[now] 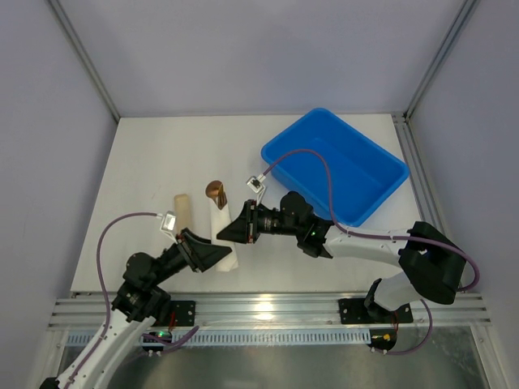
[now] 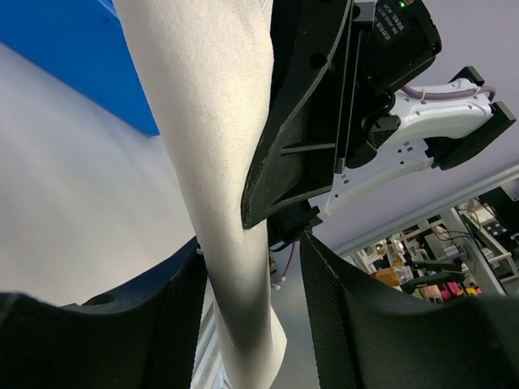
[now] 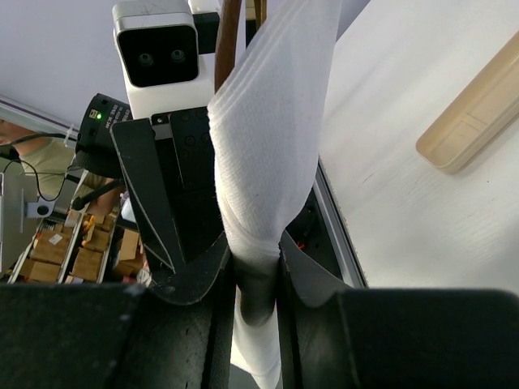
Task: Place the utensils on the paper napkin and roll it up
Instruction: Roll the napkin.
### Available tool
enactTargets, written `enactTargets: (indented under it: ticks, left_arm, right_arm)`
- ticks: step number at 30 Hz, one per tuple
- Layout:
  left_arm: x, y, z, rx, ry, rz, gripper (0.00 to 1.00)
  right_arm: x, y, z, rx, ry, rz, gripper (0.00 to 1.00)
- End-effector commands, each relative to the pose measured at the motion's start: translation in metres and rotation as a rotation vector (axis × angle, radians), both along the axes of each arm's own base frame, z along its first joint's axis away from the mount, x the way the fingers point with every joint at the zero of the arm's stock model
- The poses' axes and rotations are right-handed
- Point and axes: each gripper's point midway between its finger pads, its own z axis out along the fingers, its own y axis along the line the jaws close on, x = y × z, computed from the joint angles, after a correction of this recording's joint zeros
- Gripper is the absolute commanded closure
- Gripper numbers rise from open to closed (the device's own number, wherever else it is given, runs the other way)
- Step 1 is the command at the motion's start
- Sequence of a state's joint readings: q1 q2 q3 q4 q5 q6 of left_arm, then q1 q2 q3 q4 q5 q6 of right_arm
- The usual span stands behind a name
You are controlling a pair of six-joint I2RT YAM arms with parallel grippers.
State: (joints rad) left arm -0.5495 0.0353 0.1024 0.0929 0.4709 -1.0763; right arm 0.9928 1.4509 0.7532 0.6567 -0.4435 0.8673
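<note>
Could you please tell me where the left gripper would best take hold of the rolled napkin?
Probably at its near end: the right gripper pinches the rolled napkin mid-length, and the utensil ends poke out of the far end. Come from the left side, fingers straddling the roll's narrow width.

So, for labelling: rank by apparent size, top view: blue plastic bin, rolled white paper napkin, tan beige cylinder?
Blue plastic bin
rolled white paper napkin
tan beige cylinder; last two partly hidden, so unsure.
</note>
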Motion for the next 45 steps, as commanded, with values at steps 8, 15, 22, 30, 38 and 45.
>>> enactTargets:
  ticks: [8, 15, 22, 30, 38, 45]
  left_arm:
    - [-0.005, -0.007, 0.004, -0.027, -0.009, -0.064, 0.54]
    - [-0.006, -0.003, 0.002, -0.019, -0.008, -0.044, 0.56]
    - [-0.011, -0.001, -0.001, -0.027, -0.003, -0.05, 0.57]
    - [-0.009, -0.004, -0.003, -0.011, 0.009, -0.056, 0.66]
    - [-0.002, -0.003, 0.0, -0.001, 0.02, -0.028, 1.0]
    - [0.003, -0.005, 0.001, 0.064, 0.01, -0.024, 1.0]
  right_arm:
    - [0.004, 0.001, 0.038, 0.102, -0.083, -0.016, 0.96]
    - [0.004, 0.0, 0.037, 0.1, -0.082, -0.018, 0.96]
    - [0.004, 0.0, 0.035, 0.098, -0.079, -0.018, 0.96]
    - [0.004, 0.0, 0.036, 0.099, -0.079, -0.019, 0.96]
    - [0.004, 0.001, 0.034, 0.097, -0.075, -0.013, 0.96]
    - [0.002, 0.001, 0.029, 0.06, -0.08, 0.004, 0.88]
